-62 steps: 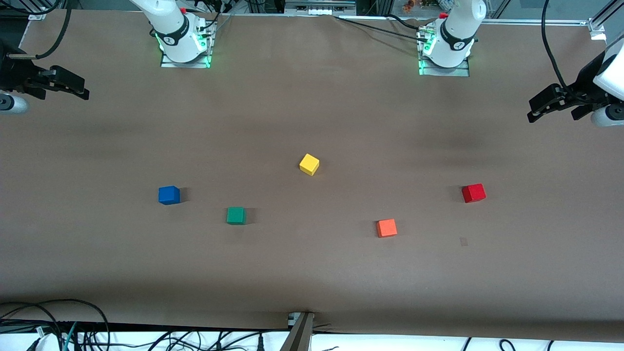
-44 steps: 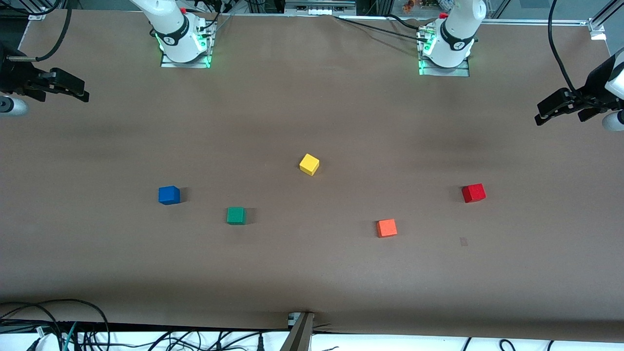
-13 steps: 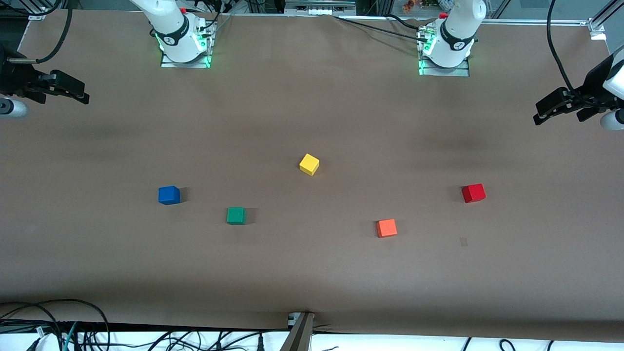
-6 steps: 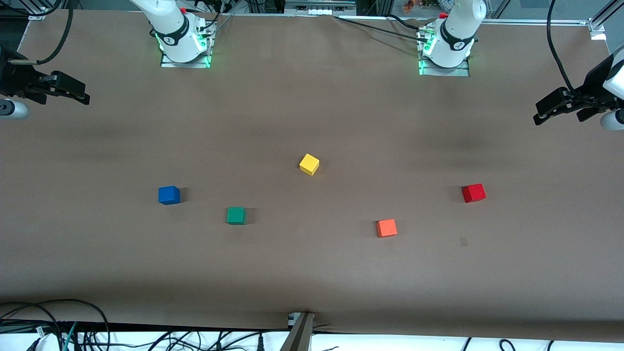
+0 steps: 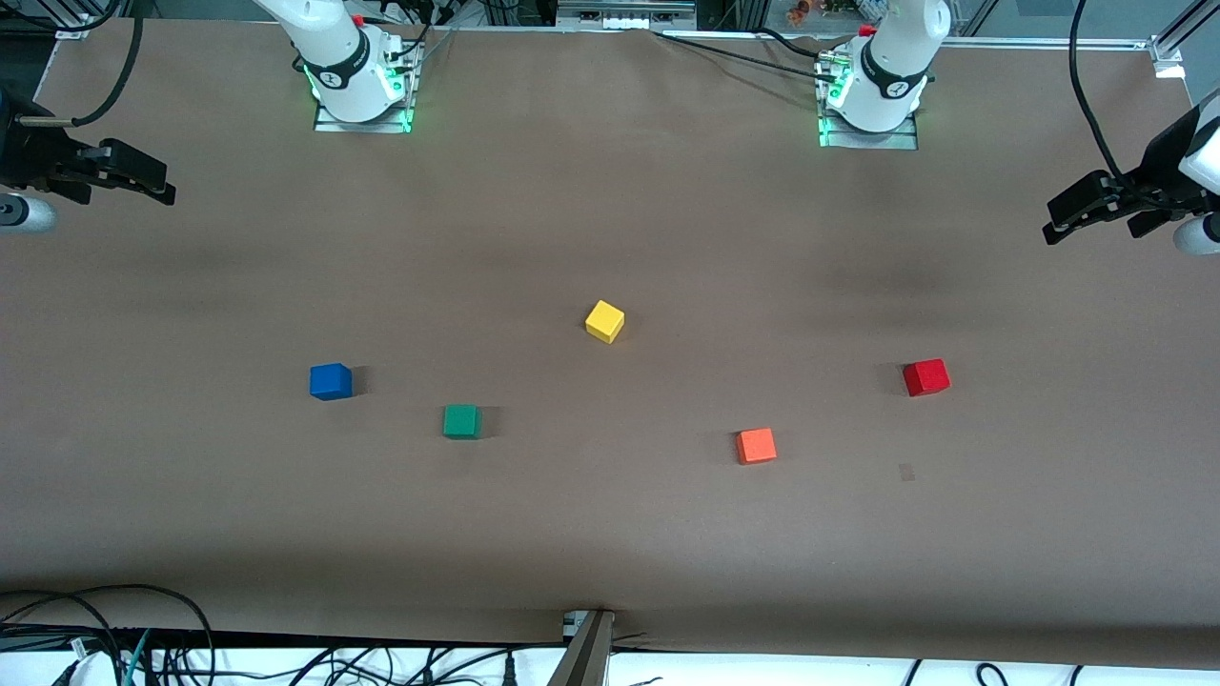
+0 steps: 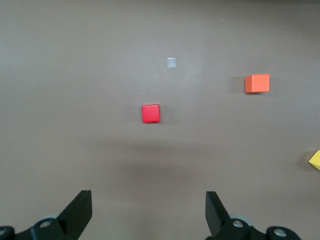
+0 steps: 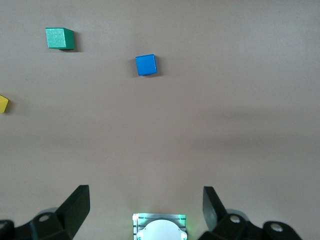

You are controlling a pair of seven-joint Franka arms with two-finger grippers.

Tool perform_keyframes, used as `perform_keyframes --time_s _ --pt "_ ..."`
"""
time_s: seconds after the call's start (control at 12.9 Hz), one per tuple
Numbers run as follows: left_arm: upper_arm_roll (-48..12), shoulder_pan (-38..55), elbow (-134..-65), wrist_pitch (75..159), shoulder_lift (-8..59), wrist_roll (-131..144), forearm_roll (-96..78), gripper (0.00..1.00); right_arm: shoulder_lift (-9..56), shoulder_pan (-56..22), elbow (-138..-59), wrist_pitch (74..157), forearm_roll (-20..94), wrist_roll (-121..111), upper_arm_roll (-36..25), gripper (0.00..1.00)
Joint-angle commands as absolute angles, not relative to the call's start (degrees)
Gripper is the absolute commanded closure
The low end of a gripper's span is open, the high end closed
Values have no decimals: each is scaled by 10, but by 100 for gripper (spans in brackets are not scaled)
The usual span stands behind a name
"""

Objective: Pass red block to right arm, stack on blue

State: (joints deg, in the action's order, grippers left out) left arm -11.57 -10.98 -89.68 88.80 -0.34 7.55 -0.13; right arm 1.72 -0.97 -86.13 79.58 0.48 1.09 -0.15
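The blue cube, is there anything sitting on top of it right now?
No. The blue cube has a bare top in the front and right wrist views. The red block sits on the table toward the left arm's end. The face under the blue cube is hidden.
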Motion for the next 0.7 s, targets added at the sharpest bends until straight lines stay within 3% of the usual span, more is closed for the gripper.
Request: perform_keyframes --time_s 0.0,0.62 --pt "-118 -112 -880 880 3 71 -11 0 22 -8 -848 794 12 3 -2 0" --pt "-118 -107 -884 901 32 75 -5 0 22 -8 -848 794 12 3 -1 0"
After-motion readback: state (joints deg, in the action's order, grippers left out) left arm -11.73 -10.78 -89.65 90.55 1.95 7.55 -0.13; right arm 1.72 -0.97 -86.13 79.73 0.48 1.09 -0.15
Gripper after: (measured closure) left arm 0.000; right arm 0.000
